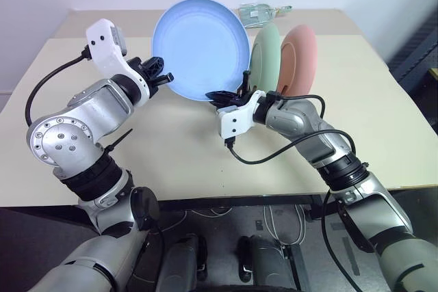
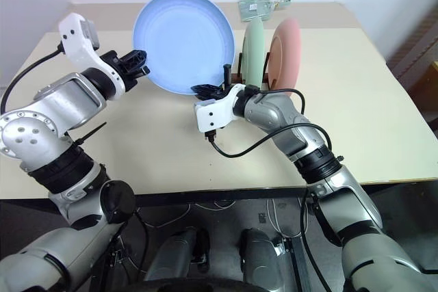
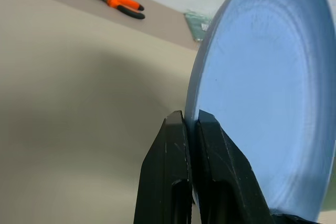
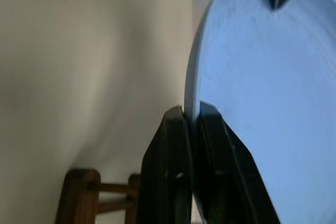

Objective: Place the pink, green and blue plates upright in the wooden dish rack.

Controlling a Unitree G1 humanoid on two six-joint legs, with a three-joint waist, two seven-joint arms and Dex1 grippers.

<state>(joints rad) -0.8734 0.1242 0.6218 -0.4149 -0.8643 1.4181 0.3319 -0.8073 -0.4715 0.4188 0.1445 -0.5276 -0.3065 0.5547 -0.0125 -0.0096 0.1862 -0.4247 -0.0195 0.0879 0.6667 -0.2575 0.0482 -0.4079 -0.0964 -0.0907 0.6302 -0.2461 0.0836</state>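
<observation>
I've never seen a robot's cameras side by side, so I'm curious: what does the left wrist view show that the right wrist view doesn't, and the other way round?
The left wrist view alone takes in the orange-handled pliers lying far off on the table, plus a clear packet behind the plate. The right wrist view alone shows part of the wooden dish rack below, and the tip of the other gripper on the plate's far rim. Both share the blue plate, held on edge, with that arm's own black fingers clamped on its rim: left gripper, right gripper.

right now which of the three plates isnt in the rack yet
The blue plate. Both the left gripper and the right gripper pinch its rim, holding it above the table, while the green plate and pink plate already stand upright in the wooden dish rack.
</observation>
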